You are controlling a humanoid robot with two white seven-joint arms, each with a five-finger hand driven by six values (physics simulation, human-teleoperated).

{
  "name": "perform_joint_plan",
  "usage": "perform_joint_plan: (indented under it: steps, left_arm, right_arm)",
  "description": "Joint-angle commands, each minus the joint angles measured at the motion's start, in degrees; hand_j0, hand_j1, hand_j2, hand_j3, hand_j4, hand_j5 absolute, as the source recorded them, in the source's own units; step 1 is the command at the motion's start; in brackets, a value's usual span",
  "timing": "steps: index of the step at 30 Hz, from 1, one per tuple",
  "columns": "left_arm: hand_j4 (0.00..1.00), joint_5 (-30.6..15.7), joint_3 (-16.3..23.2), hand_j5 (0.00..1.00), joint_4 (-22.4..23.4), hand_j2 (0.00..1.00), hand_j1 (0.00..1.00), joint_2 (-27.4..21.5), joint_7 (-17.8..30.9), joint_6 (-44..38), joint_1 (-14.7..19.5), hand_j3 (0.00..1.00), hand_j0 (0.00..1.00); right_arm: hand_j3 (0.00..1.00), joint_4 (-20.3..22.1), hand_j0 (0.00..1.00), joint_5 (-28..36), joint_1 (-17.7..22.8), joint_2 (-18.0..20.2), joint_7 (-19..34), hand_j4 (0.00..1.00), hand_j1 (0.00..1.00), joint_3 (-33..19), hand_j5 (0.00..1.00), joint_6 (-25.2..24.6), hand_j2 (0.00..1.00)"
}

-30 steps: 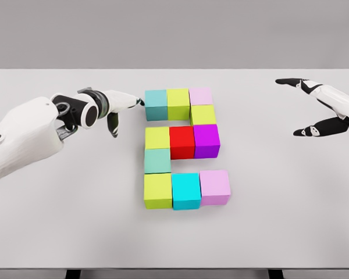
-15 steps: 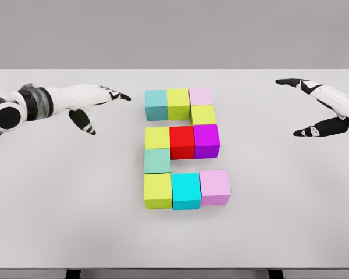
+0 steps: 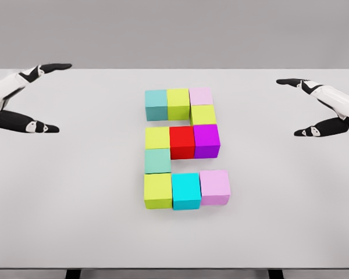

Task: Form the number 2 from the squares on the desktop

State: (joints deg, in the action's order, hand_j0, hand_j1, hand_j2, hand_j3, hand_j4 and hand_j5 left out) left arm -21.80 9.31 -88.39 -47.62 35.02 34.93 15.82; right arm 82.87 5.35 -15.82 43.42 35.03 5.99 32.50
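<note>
Left hand [image 3: 11, 96]: smooth white shell over the palm and finger bases, with black fingers [image 3: 38, 126] bearing small white marks near the tips. Right hand [image 3: 330, 109]: identical finish, white casing, black segmented fingers [image 3: 311, 131], grey joint seams.

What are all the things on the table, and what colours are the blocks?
Teal blocks: 2, top left corner and left side between middle and bottom rows.
Yellow-green blocks: 4, top middle, right under the top, middle left, bottom left.
Pale pink blocks: 2, top right and bottom right.
Red block: 1, centre.
Purple block: 1, right of red.
Cyan block: 1, bottom middle.
Table: 1, white.
Left hand: open, far left.
Right hand: open, far right.
</note>
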Motion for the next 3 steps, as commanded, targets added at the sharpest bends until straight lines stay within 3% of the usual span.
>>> perform_joint_plan:
  steps: [1,3]
  left_arm:
    - [1.0,-0.61,-0.17,1.0,-0.03,1.0,1.0,0.16,-0.02,0.07,-0.18,1.0,1.0]
    - [1.0,-0.17,0.35,1.0,0.06,1.0,1.0,0.16,-0.02,0.07,-0.97,1.0,1.0]
  right_arm:
    - [1.0,0.01,1.0,0.45,0.09,0.09,-0.03,1.0,1.0,-0.02,1.0,-0.16,1.0]
    - [1.0,0.01,1.0,0.45,0.09,0.09,-0.03,1.0,1.0,-0.02,1.0,-0.16,1.0]
